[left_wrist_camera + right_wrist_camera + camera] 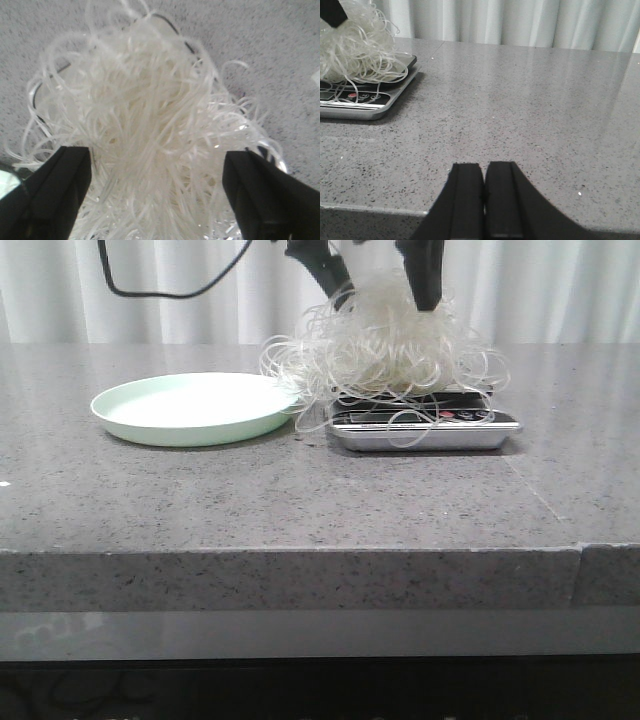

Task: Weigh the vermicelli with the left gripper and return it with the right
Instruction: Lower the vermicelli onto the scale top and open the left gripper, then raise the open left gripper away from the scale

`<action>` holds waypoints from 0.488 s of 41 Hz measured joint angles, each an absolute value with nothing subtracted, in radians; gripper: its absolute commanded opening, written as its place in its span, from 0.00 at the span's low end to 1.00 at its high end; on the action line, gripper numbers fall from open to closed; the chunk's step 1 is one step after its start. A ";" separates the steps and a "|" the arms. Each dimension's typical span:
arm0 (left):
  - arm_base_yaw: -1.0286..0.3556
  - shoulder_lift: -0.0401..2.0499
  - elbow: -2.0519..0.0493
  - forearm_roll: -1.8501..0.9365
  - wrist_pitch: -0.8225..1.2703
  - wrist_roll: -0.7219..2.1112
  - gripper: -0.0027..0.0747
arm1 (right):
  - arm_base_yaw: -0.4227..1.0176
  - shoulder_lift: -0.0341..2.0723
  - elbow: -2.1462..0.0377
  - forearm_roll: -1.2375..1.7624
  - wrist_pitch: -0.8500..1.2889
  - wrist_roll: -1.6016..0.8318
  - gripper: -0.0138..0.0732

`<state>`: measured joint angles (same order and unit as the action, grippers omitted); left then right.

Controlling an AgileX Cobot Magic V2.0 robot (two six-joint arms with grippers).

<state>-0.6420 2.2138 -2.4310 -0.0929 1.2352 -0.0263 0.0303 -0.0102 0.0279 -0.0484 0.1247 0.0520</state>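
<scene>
Front view is showing the left gripper (383,295) spreading its black fingers around the fluffy white vermicelli tangle (385,352), lying below it on the flat silver scale (425,428). Right gripper (484,192) is pressed together, well apart.

A grey speckled stone surface (300,500) fills the scene, its thick front edge showing a seam toward the right. Behind it hang white pleated curtains (560,290), evenly and softly lit. A darker glossy band runs beneath the edge.
</scene>
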 measured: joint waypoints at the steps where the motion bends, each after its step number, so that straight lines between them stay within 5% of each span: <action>1: -0.642 2.214 -2.448 -0.091 1.243 -0.026 0.81 | 0.030 -0.010 0.028 -0.048 0.125 0.052 0.33; 20: -0.607 2.059 -2.609 0.029 1.269 -0.026 0.80 | 0.030 -0.010 0.028 -0.048 0.125 0.052 0.33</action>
